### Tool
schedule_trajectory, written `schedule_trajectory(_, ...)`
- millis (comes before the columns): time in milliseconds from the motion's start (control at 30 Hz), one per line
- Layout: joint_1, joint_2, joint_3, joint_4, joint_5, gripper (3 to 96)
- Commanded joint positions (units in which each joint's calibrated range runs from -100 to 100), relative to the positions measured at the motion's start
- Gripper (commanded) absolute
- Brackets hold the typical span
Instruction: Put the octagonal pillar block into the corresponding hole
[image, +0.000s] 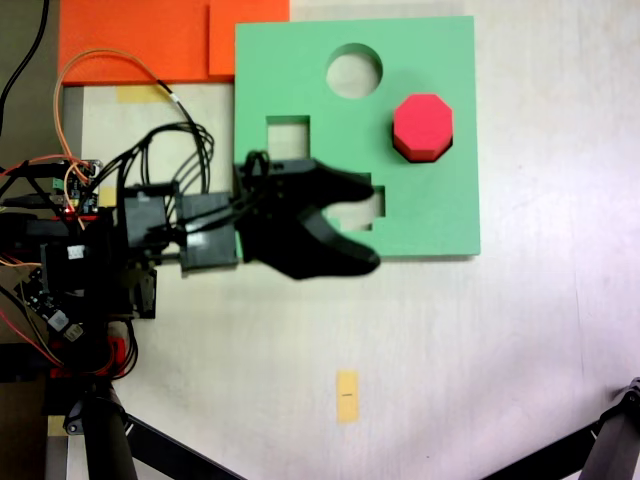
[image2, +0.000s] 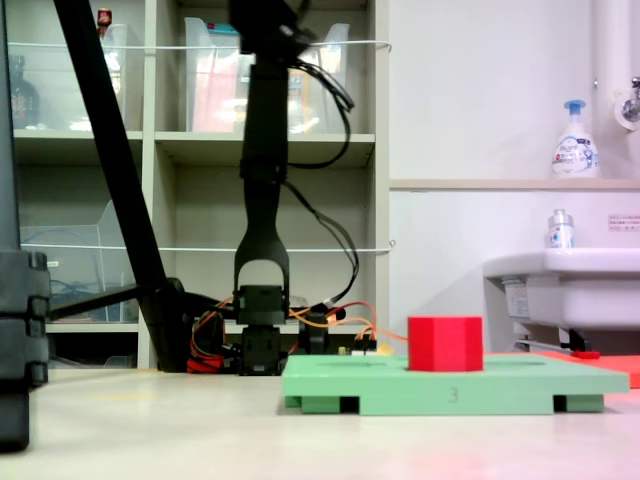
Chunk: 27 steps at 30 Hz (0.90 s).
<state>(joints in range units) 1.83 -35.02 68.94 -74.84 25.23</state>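
The red octagonal pillar block (image: 422, 125) (image2: 445, 343) stands upright in the right part of the green foam board (image: 430, 215) (image2: 400, 385) and sticks up above its surface. It covers the corresponding hole, and no other octagonal cutout shows. My black gripper (image: 372, 225) hovers over the board's lower left part in the first exterior view. It is open and empty, well to the left of the block. Its upper finger partly hides the cross-shaped cutout (image: 378, 205). In the second exterior view the raised arm (image2: 263, 200) shows.
The board also has a round cutout (image: 354, 71) and a square cutout (image: 288, 137). Orange foam sheets (image: 150, 40) lie beyond the board's top left corner. Wires and circuit boards (image: 60, 200) crowd the arm's base. A yellow tape mark (image: 347, 395) is on the table, and tripod legs (image: 110, 440) cross the bottom corners.
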Motion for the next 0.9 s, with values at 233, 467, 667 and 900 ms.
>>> schedule_trajectory(233,-3.61,-31.18,-77.41,69.69,-12.36,51.9)
schedule_trajectory(467,-1.66,-47.66,-133.24,95.01,-21.29,48.3)
schedule_trajectory(667,-0.05,-58.69,-160.96,92.51,-21.49,48.6)
schedule_trajectory(900,0.20,-64.98,-168.94,91.64,-26.03,48.5)
